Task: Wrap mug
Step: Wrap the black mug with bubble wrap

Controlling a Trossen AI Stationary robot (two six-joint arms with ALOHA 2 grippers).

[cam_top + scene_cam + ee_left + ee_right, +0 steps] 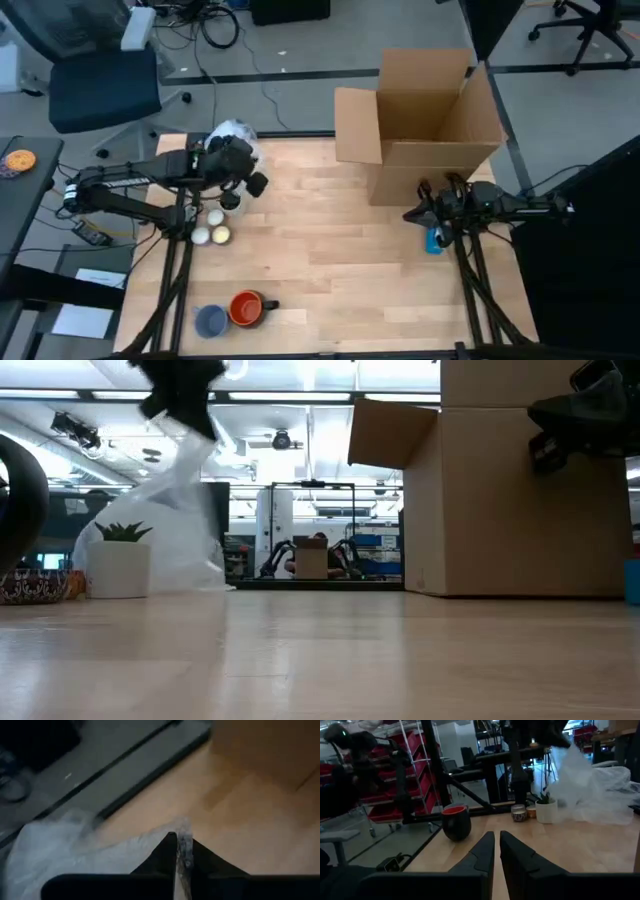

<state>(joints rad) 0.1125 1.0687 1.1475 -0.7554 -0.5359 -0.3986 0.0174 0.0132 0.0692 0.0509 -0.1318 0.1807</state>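
The mug [246,308], red inside and dark outside, stands upright near the table's front left, clear of both grippers; it also shows in the right wrist view as the mug [456,822]. My left gripper [240,152] is raised over the far left of the table, shut on a clear plastic wrap sheet [185,510]. The wrap sheet [232,133] bunches at the far edge. My right gripper [415,213] hovers shut and empty at the right, in front of the box. My left gripper pinches a thin bunched part of the wrap [185,851] between its two fingers, high above the table. The sheet hangs below the fingers, and its lower part [195,572] rests on the table at the far left.
An open cardboard box [425,125] stands at the far right. Near the left arm are a small plant in a white pot [118,560] and little round jars [210,230]. A grey-blue cup [210,320] sits beside the mug. A blue object [435,242] lies under the right arm.
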